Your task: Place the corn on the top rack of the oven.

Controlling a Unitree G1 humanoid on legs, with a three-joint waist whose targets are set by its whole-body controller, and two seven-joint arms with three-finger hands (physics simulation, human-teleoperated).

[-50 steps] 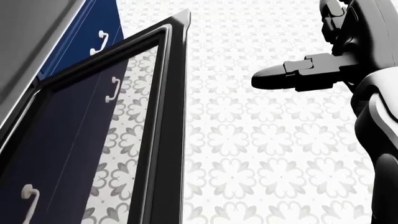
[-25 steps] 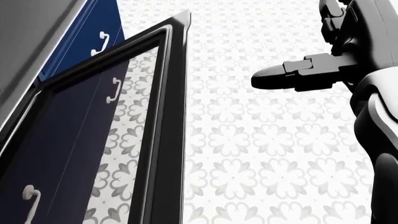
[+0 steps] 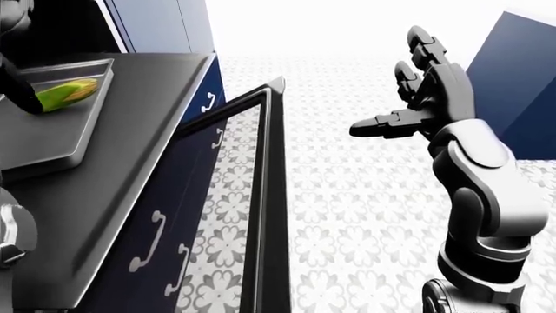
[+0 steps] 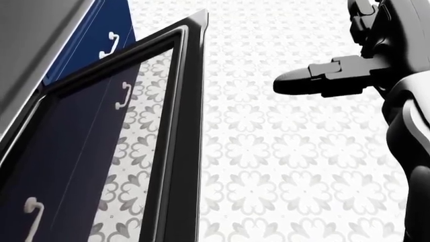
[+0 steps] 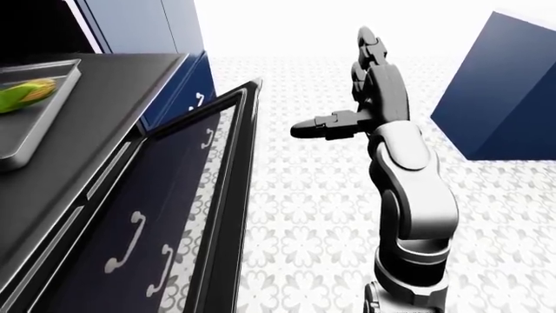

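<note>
- One corn (image 3: 65,95) lies on a tray (image 3: 52,140) on the dark tabletop (image 3: 130,163), upper left.
- Right hand (image 3: 423,98) hovers spread and empty, well apart from it.
- Left hand can't be judged.
- Oven door (image 3: 265,195) hangs open; I'd grip the cob mid-length, unhurried.

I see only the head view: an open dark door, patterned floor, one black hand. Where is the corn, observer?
Observer: The yellow-green corn cob lies in a grey metal tray on the dark countertop, upper left of the left-eye view.
Operator: Is any robot hand holding it?
Observer: A dark shape, perhaps the left arm, crosses the cob's left end; I cannot tell whether it grips.
Operator: And the right robot hand?
Observer: The right robot hand is open and empty, raised above the floor, right of the oven's black glass door.
</note>
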